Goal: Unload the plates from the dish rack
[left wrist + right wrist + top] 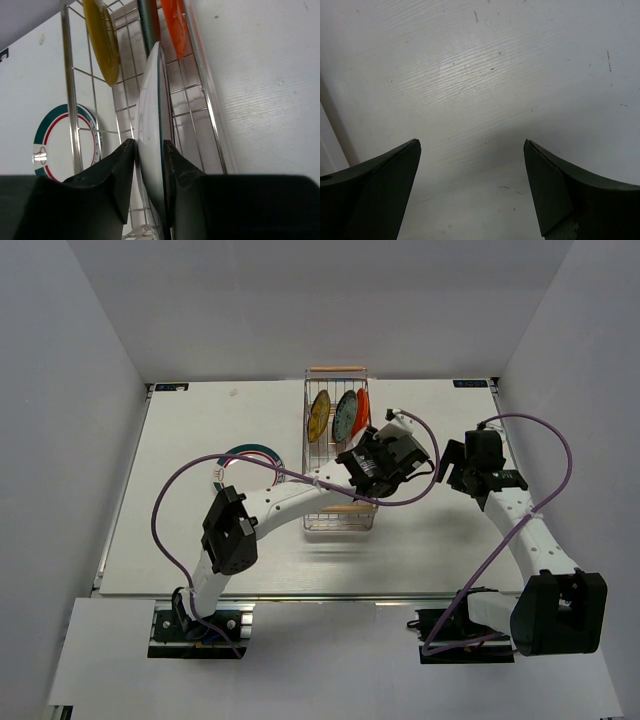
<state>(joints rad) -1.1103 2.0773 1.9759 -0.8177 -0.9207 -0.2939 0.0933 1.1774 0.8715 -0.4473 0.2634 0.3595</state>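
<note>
The dish rack stands in the middle of the table, its wires close up in the left wrist view. A yellow plate, a teal plate and an orange-red plate stand on edge in its far half. My left gripper is over the rack, shut on the rim of an upright white plate; in the left wrist view the gripper has one finger on each face. My right gripper is open and empty to the right of the rack, over bare table.
A white plate with a teal and red rim lies flat on the table left of the rack, partly under my left arm; it also shows in the left wrist view. Grey walls close in the table on three sides.
</note>
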